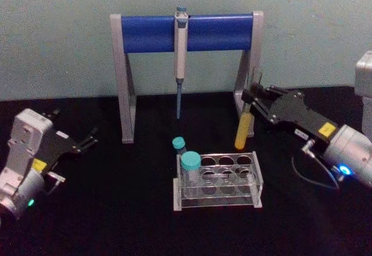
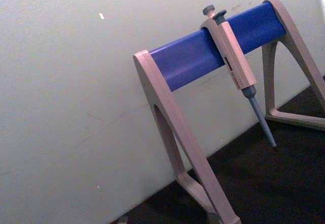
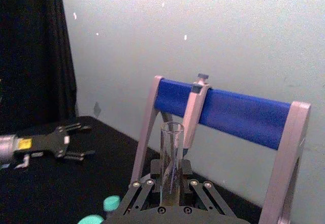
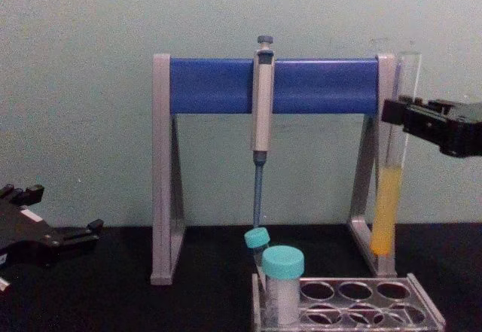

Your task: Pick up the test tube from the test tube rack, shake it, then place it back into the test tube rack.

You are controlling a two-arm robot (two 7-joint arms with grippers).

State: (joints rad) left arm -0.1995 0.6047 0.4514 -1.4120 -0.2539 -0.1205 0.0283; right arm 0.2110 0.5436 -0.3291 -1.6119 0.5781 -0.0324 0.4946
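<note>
Clamped on the test tube, the fingers of our right gripper hold it upright in the air, with yellow liquid filling its lower third. Just below those fingers and a little nearer to us sits the test tube rack. It carries two teal-capped tubes at its left end. We see a yellow sticker behind the fingers, its writing unreadable. Well off to their left, our left gripper rests with its fingers apart.

Upright test tube above rack
</note>
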